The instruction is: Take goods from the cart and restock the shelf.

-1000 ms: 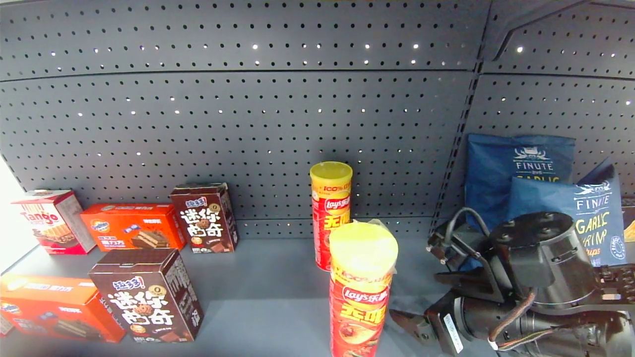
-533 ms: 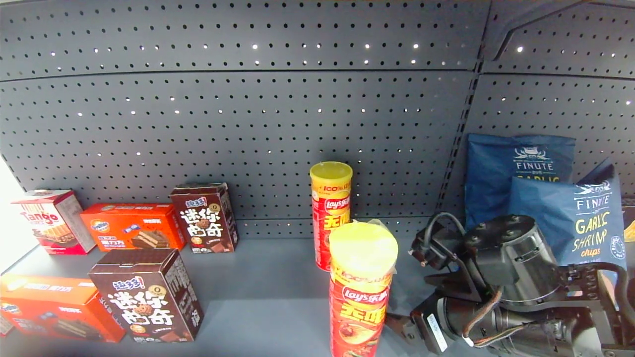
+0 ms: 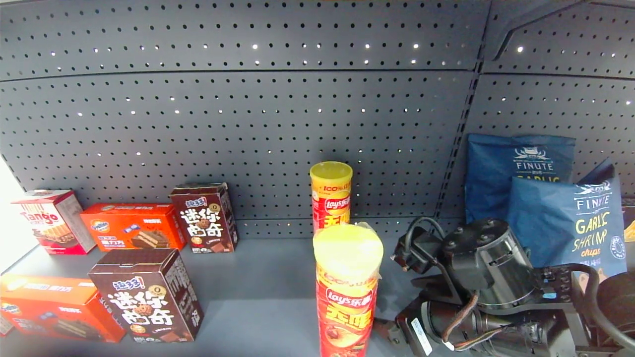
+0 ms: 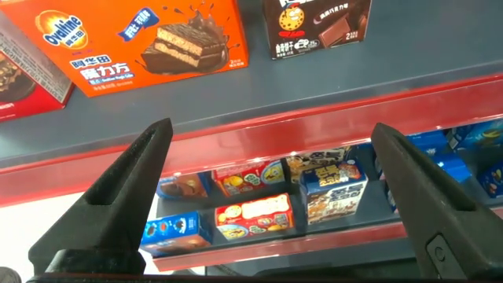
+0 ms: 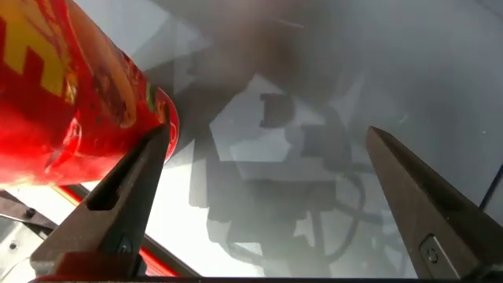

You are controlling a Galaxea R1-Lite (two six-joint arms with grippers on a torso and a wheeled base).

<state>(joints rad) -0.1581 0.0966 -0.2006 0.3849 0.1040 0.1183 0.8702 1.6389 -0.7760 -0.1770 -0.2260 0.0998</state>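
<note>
The front chips can [image 3: 347,292] has been shifted leftward on the shelf [image 3: 258,292], followed by the right end effector [image 5: 266,132], whose fingers are spread wide. Final positioning is judged underway.

The grey shelf [image 3: 268,277] runs across the lower frame under a perforated back panel [image 3: 248,139]. At the left, along the back, a wafer box [image 3: 52,220], an orange cake box [image 3: 131,225] and a brown cookie box [image 3: 204,217] stand in a row. In front of them, at lower left, lie a second orange box [image 3: 54,307] and a second brown box [image 3: 146,295]. At centre a rear chip can [image 3: 331,196] stands upright, with the front chip can [image 3: 347,292] just before it. Two blue snack bags [image 3: 516,168] lean at the right.
</note>
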